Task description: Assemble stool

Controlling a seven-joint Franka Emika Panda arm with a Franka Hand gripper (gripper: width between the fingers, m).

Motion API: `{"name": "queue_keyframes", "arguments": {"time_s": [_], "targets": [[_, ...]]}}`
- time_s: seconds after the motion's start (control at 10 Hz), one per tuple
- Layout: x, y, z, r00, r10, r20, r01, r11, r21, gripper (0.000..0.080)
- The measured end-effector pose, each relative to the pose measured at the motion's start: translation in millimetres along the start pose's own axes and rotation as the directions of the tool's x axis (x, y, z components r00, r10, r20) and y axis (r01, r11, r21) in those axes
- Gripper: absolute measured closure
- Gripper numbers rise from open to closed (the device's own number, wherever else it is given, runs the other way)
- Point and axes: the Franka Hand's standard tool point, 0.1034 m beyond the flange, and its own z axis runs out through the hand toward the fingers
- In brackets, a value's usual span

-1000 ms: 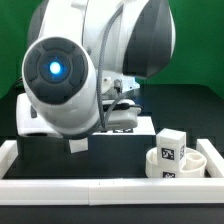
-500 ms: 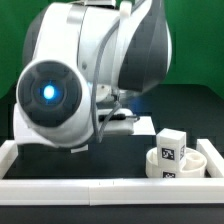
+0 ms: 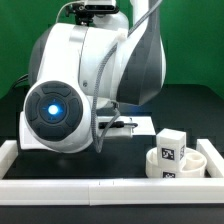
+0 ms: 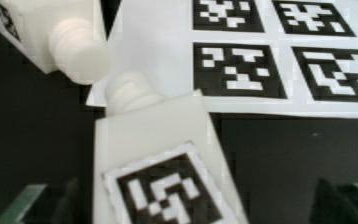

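Four o'clock in the exterior view: round white seat (image 3: 205,158), tagged leg (image 3: 172,143) touching it. Gripper (image 4: 188,205) gapes wide, second leg (image 4: 158,150) between.

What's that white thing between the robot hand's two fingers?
A white stool leg with a black-and-white marker tag lies between the hand's fingers in the wrist view, with dark gaps on both sides. In the exterior view, the arm hides it.

A tagged white leg (image 3: 172,145) stands upright against the round seat (image 3: 206,160).
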Motion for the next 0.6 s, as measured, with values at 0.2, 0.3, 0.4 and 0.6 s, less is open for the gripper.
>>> {"name": "queue_keyframes", "arguments": {"time_s": [0.2,0.3,0.4,0.6], "targets": [[0.1,0.1,0.4,1.000,0.000,0.001,0.000,1.000,0.000,0.0471],[0.0,-1.3,-3.9,1.000,-0.004,-0.009,0.004,1.000,-0.003,0.0471],[-5.2,-6.5,-16.9,0.999,-0.013,-0.035,0.013,1.000,-0.010,0.0481],[-22.1,-28.4,-56.6,0.991,-0.036,-0.132,0.035,0.999,-0.009,0.0481]]}}
